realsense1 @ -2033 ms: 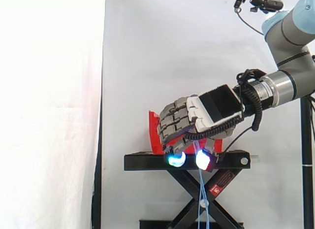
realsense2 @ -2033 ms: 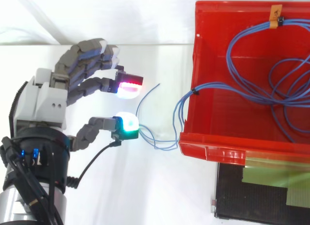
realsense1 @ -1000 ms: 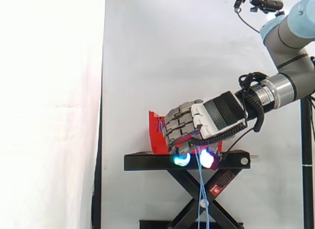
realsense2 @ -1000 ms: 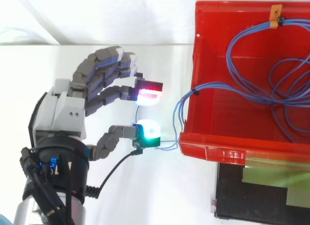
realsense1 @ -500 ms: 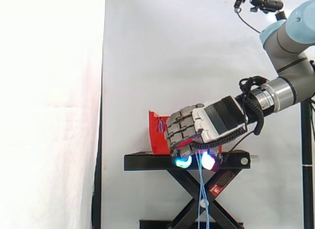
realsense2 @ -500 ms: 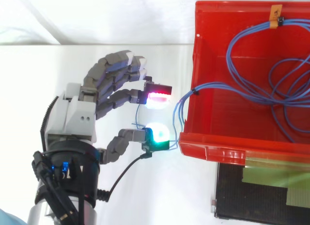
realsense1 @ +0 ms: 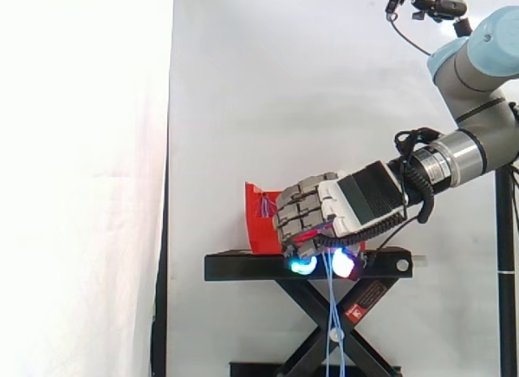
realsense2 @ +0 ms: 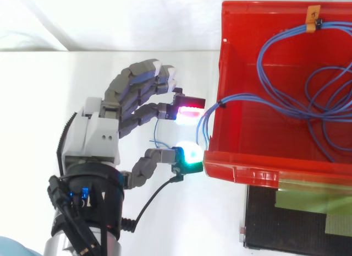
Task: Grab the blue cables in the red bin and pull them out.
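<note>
- The bin (realsense2: 258, 169) sits on a black stand (realsense1: 243, 267). Most of the cables (realsense2: 286, 110) coil inside it, and one bundle drapes over the wall facing the hand.
- The hand (realsense2: 102, 137) waits at that wall, unclenched and gripping nothing.
- Its red-lit fingertip (realsense2: 190, 112) and green-lit thumb (realsense2: 190, 155) flank the loose strands just outside the wall. They should probably pinch the whole bundle firmly first, then draw straight away from the bin.

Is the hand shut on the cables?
No: the top view shows the hand with thumb and fingers apart, not pinching the cables draped over the bin wall.
</note>
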